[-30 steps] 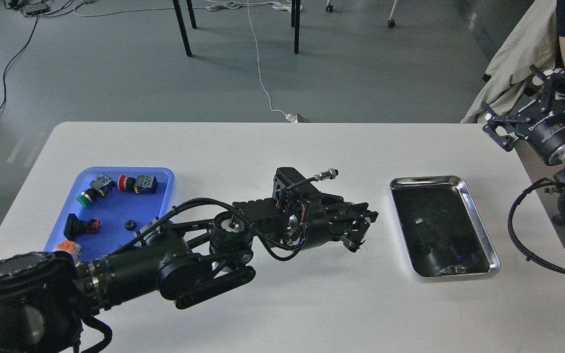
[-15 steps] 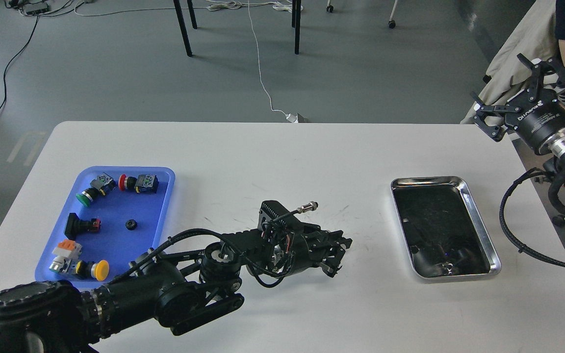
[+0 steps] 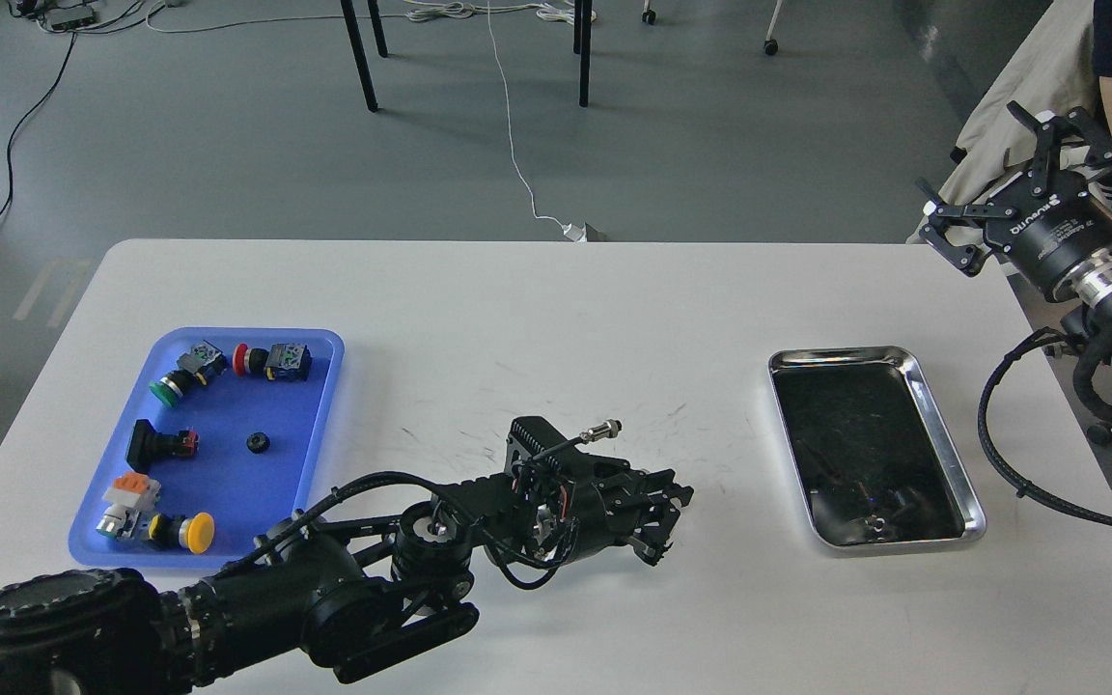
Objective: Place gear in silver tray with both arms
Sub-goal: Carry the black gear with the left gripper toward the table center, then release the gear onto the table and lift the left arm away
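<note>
The small black gear [image 3: 258, 443] in the blue tray [image 3: 319, 405] at left looks light, rigid, best pinched across its rim; left gripper [image 3: 660, 516] state I cannot tell, right gripper [image 3: 1005, 183] spread wide

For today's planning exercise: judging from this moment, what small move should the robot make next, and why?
Probably open the left gripper to set its gear down on the table, then back away so the right hand can take it. That hand hangs over bare table between the trays, the silver tray seems to hold no gear, and the right hand is off beyond the table's corner.
</note>
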Available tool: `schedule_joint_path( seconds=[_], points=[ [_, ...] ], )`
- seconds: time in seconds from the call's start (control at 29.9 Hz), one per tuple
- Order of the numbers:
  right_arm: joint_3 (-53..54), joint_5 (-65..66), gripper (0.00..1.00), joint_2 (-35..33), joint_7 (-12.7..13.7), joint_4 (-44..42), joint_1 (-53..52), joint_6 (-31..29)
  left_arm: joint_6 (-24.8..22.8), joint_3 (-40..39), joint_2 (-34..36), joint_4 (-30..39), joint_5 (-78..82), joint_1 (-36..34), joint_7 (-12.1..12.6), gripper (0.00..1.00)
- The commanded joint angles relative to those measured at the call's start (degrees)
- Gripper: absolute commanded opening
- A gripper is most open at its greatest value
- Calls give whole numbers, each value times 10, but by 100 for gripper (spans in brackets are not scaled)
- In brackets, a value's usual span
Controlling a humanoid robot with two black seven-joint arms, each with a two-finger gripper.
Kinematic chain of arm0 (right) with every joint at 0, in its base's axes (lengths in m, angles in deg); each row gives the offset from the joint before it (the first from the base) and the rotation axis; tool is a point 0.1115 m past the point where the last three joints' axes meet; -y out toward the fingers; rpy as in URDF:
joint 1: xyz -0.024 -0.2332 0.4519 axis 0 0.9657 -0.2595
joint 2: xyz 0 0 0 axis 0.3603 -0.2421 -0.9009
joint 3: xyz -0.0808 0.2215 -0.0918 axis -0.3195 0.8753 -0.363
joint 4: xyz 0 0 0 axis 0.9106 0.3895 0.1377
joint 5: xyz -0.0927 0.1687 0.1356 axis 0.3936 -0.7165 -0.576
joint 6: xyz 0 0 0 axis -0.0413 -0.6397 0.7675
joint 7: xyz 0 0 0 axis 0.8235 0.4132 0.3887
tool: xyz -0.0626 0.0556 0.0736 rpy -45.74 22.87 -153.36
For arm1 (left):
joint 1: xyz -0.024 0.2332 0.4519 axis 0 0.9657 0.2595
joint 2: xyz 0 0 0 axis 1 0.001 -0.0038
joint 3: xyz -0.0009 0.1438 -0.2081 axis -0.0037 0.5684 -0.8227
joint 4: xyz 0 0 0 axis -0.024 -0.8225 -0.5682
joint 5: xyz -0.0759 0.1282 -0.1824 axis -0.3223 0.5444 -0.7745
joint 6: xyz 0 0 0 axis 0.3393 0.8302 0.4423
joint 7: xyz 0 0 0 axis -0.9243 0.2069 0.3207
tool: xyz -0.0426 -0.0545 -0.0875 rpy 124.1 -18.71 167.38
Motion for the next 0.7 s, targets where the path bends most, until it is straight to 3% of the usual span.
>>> schedule_joint_path(
  seconds=[0.0,0.13,0.3,0.53,0.67],
  points=[
    [0,0,99,0,0,9,0,0,16,-2,0,1,-4,4,-1,62],
    [-2,0,99,0,0,18,-1,0,27,-2,0,4,-34,5,0,80],
    [-2,28,99,0,0,48,-6,0,47,-30,0,6,-68,-1,1,92],
    [-2,125,99,-1,3,131,-21,0,50,-138,0,8,-130,-14,1,96],
    [-3,225,99,-2,16,186,-31,0,63,-195,81,9,-227,-29,1,98]
  ],
)
